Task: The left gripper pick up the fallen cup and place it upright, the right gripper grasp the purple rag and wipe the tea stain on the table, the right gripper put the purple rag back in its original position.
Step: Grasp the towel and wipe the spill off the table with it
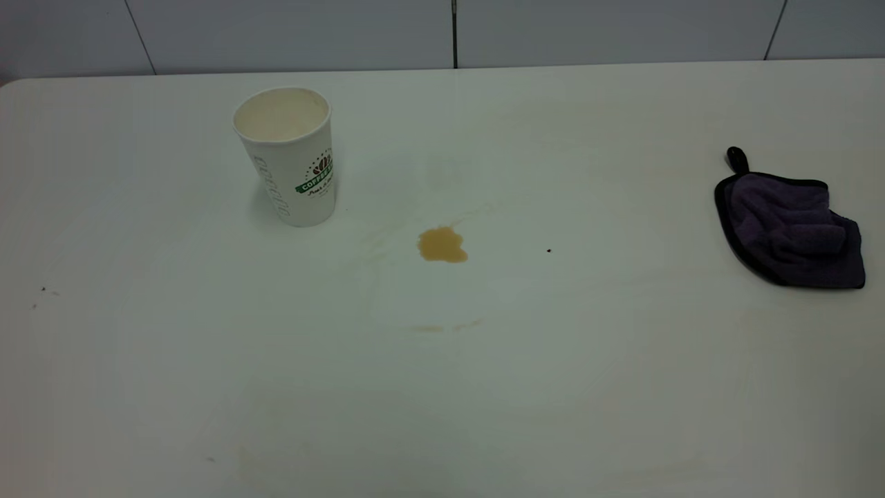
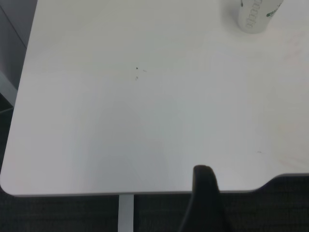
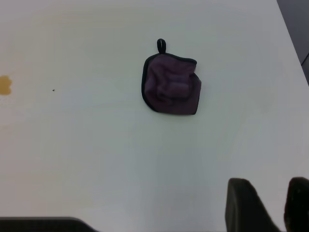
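Note:
The cup (image 1: pixel 290 155) stands upright at the back left of the table (image 1: pixel 622 387), mouth up and empty; its base also shows in the left wrist view (image 2: pixel 255 14). The tea stain (image 1: pixel 442 245) lies at the table's middle, with faint tan smears around it; it also shows in the right wrist view (image 3: pixel 5 85). The purple rag (image 1: pixel 792 228) lies bunched at the far right, and shows in the right wrist view too (image 3: pixel 171 87). My right gripper (image 3: pixel 270 205) is open and empty, well short of the rag. My left gripper (image 2: pixel 205 195) hangs at the table's near left edge, far from the cup.
A tiny black speck (image 1: pixel 549 250) lies right of the stain. Small dark specks (image 1: pixel 43 290) sit near the left edge. A tiled wall (image 1: pixel 442 31) runs behind the table. A table leg (image 2: pixel 125 212) shows below the near edge.

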Motion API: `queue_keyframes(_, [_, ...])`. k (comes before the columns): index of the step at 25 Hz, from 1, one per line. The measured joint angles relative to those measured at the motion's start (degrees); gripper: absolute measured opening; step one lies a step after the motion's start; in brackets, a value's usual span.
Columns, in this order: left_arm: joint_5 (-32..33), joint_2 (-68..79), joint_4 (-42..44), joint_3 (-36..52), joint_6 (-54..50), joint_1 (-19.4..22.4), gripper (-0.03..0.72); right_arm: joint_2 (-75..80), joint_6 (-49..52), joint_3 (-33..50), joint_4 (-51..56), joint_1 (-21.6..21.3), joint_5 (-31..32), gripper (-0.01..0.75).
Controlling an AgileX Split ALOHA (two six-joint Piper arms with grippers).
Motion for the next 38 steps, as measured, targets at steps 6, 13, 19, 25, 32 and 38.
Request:
queue_keyframes(6, [0.0, 0.0, 0.0, 0.0, 0.0, 0.0, 0.586, 0.0, 0.0, 0.0, 0.0, 0.0, 0.0, 0.242])
queue_keyframes(13, [0.0, 0.0, 0.0, 0.0, 0.0, 0.0, 0.586, 0.0, 0.0, 0.0, 0.0, 0.0, 0.0, 0.242])
queue_keyframes(19, [0.0, 0.0, 0.0, 0.0, 0.0, 0.0, 0.586, 0.0, 0.0, 0.0, 0.0, 0.0, 0.0, 0.242])
queue_keyframes(25, [0.0, 0.0, 0.0, 0.0, 0.0, 0.0, 0.586, 0.0, 0.3, 0.0, 0.0, 0.0, -0.1, 0.242])
queue_keyframes(32, [0.0, 0.0, 0.0, 0.0, 0.0, 0.0, 0.586, 5.7, 0.4, -3.0, 0.0, 0.0, -4.3, 0.304])
queue_keyframes(38, [0.0, 0.0, 0.0, 0.0, 0.0, 0.0, 0.586, 27.3, -0.1, -12.0, -1.4, 0.0, -9.1, 0.533])
